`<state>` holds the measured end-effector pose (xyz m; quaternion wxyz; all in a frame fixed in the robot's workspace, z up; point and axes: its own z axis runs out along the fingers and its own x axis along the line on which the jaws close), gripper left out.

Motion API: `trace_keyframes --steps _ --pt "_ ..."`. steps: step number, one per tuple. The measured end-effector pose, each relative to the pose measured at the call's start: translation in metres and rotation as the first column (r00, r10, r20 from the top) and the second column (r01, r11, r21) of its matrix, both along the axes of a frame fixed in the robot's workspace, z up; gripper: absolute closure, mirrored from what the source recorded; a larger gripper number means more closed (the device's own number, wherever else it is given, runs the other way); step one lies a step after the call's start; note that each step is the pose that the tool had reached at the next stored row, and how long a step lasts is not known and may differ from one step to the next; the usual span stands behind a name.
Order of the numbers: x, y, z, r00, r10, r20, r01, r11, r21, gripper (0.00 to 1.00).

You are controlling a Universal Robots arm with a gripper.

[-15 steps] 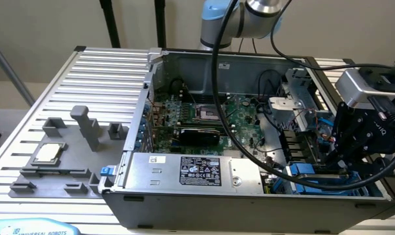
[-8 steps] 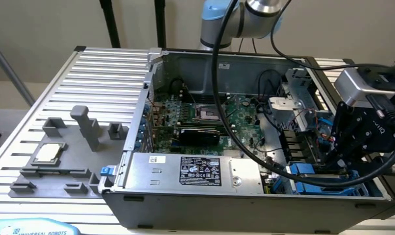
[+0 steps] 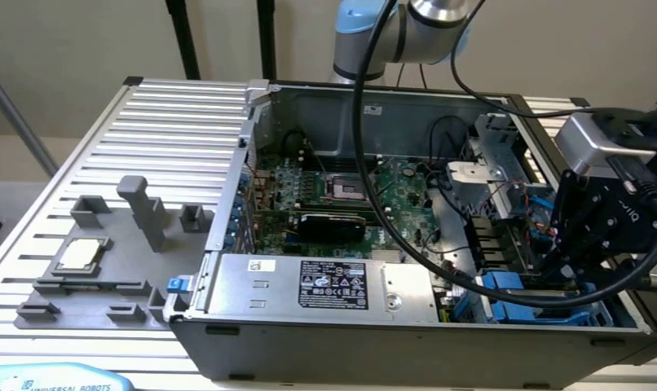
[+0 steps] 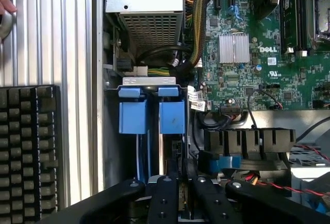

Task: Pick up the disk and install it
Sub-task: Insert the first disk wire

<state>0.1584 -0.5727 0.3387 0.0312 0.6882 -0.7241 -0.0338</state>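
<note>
From the exterior view, the arm reaches over an open computer case (image 3: 416,342) on a slatted metal table (image 3: 143,147). Its gripper (image 3: 573,273) hangs low at the case's corner nearest the camera, on the exterior view's right, right above the blue drive bays (image 3: 524,297). A silver power supply (image 3: 318,285) with a black label lies along the near edge, the green motherboard (image 3: 340,195) behind it. On the table to the exterior view's left sits a grey fixture (image 3: 100,269) with a small square chip (image 3: 78,254) resting on it.

From the wrist view, the black fingers (image 4: 165,203) stand narrow, nearly together, with a thin edge-on plate between them that I take for the disk (image 4: 154,157), standing upright and running down into the bay. 2 blue carrier tabs (image 4: 152,113) sit side by side just ahead of the claw, under the power supply's grille. A black keyboard (image 4: 28,147) lies outside the case on the slats.
</note>
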Motion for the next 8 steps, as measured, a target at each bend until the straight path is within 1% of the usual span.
trace_keyframes --steps 5,8 --pt "0.0003 0.0007 -0.0013 1.0 -0.005 -0.0004 0.005 1.0 -0.0044 0.84" --pt "0.0008 0.0012 -0.0023 1.0 -0.008 -0.0006 0.008 1.0 -0.0061 0.84"
